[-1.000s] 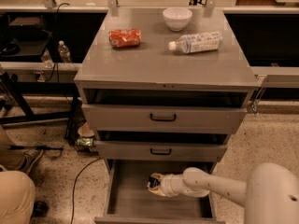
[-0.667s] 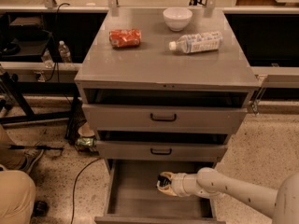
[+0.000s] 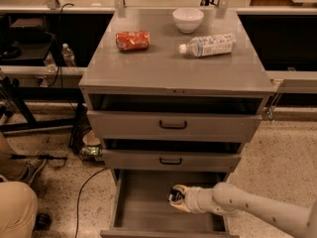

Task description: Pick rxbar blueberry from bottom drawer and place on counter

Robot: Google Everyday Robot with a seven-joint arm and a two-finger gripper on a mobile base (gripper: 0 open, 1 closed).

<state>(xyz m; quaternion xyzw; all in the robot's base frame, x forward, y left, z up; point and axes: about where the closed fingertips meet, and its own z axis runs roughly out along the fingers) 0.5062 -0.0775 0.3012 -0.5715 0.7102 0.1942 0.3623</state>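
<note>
The bottom drawer [image 3: 143, 207] is pulled open at the foot of the grey cabinet. My gripper [image 3: 177, 197] reaches into it from the lower right, over the drawer's grey floor. A small dark object with pale print, the rxbar blueberry [image 3: 175, 194], sits at the gripper's tip. The counter [image 3: 163, 66] is the flat grey top of the cabinet, far above the gripper.
On the counter lie a crushed red-orange can [image 3: 132, 39], a white bowl [image 3: 187, 19] and a plastic bottle [image 3: 208, 44] on its side. Two shallower drawers with black handles [image 3: 173, 125] sit above the open one. A person's leg [image 3: 15, 207] is at lower left; cables run across the floor.
The arm has drawn back to the right and lower in the frame, while the gripper has risen and moved a little to the right over the bottom drawer, with the dark bar at its tip.
</note>
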